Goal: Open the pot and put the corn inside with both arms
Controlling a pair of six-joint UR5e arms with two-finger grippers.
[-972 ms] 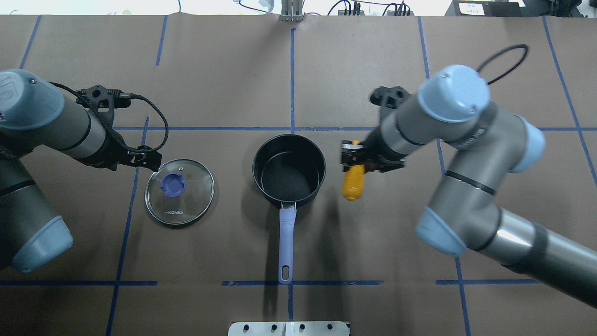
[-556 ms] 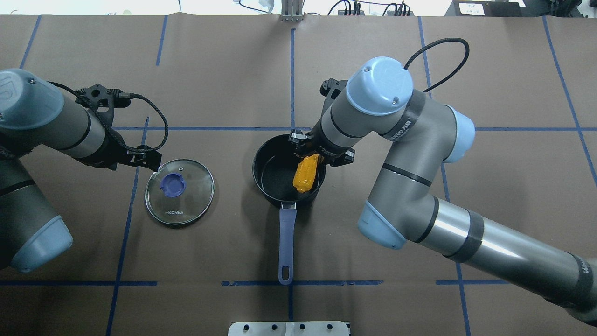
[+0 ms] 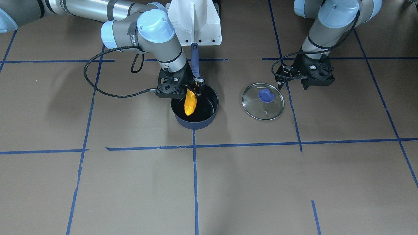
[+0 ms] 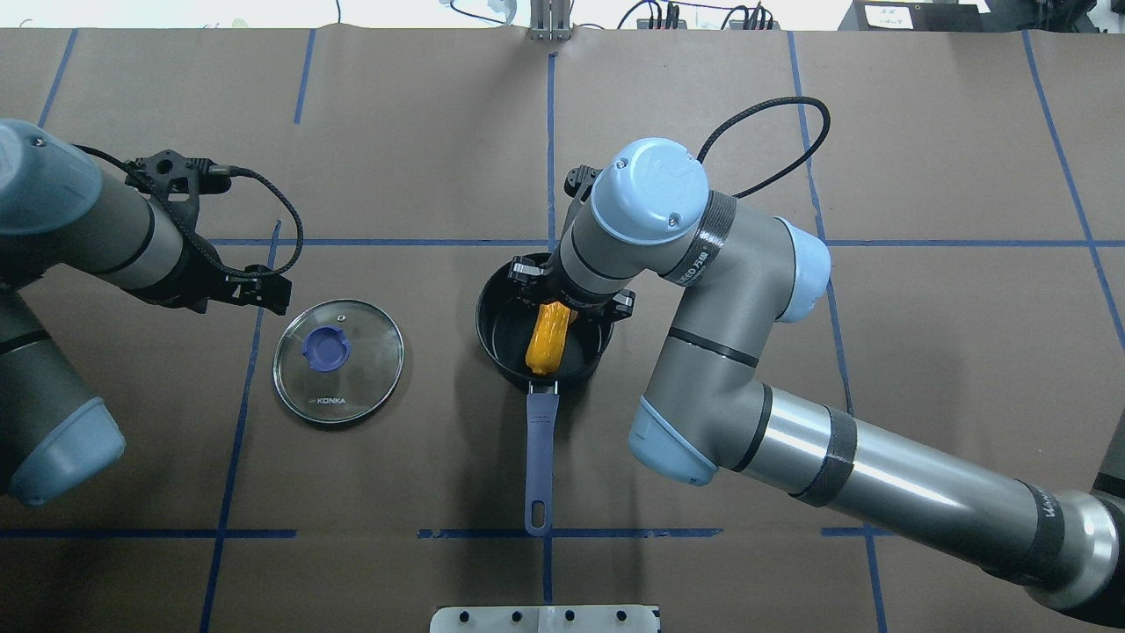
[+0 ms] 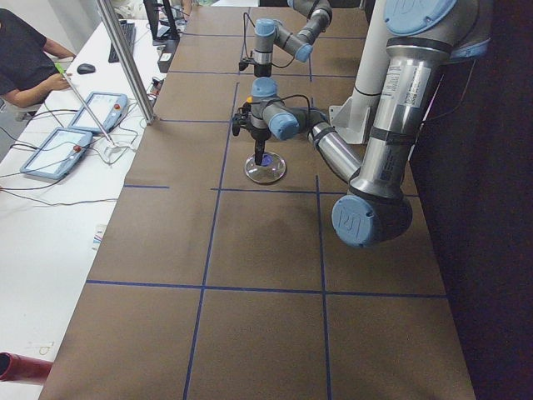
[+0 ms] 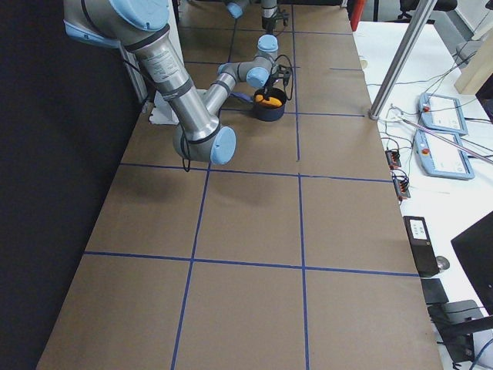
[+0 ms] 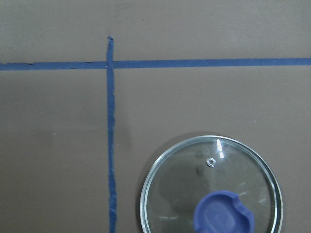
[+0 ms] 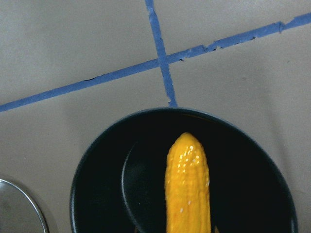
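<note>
- Placing step: the right gripper (image 3: 193, 87) pinches one end of the small orange-yellow bumpy toy corn cob (image 4: 545, 338), holding it tilted over the black interior of the open dark navy saucepan (image 4: 483, 323).
- Next, likely: spread the jaws, then lift clear.
- The left gripper (image 4: 259, 290) hovers near the round glass lid (image 4: 356, 382); it is open and empty.
- Brown paper-covered table (image 4: 703, 132), blue tape lines (image 4: 551, 132); a white desk (image 5: 50, 233) alongside.

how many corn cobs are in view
1: the corn hangs tilted over the open pot, its upper end gripped by the right pincer. No other shows, though the arms hide some of the table.
</note>
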